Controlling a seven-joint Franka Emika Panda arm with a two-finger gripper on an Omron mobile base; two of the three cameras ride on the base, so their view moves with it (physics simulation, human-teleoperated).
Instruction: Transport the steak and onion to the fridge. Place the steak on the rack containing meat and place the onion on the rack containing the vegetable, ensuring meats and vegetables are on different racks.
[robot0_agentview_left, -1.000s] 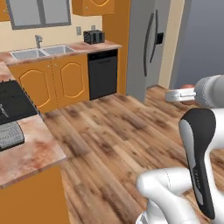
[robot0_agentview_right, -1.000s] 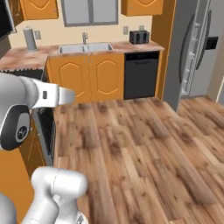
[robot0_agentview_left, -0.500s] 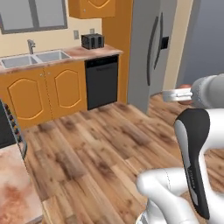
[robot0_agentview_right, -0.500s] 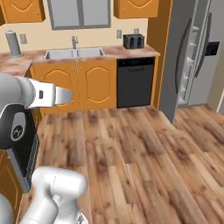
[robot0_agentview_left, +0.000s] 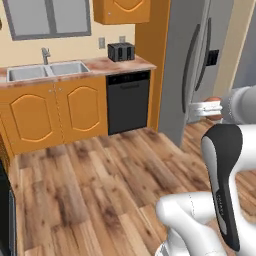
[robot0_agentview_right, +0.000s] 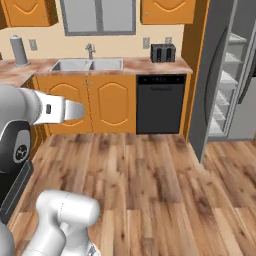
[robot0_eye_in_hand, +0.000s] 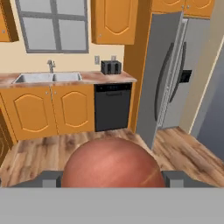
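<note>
A smooth reddish-brown onion (robot0_eye_in_hand: 111, 164) fills the low middle of the hand view, held between my gripper's (robot0_eye_in_hand: 113, 179) two fingers (robot0_eye_in_hand: 49, 178). The gripper (robot0_agentview_left: 204, 107) is shut on it, out to the right in the left base view, in front of the fridge (robot0_agentview_left: 197, 60). That fridge (robot0_eye_in_hand: 170, 65) is tall grey steel with long vertical handles. From the right base view the fridge (robot0_agentview_right: 217, 75) stands open, with white shelves (robot0_agentview_right: 227, 90) showing inside. The gripper (robot0_agentview_right: 75, 110) is at the left there. The steak is out of view.
A black dishwasher (robot0_agentview_left: 128, 102) sits left of the fridge under a counter (robot0_agentview_left: 105, 65) with a sink (robot0_agentview_left: 42, 71) and a toaster (robot0_agentview_left: 121, 51). Orange cabinets (robot0_agentview_right: 100, 102) run along the wall. Wood floor (robot0_agentview_right: 145, 185) stretches between me and the fridge.
The base has driven and turned, so the whole scene has shifted: the near counter has left the view and the fridge looks closer. The onion stays in the gripper.
</note>
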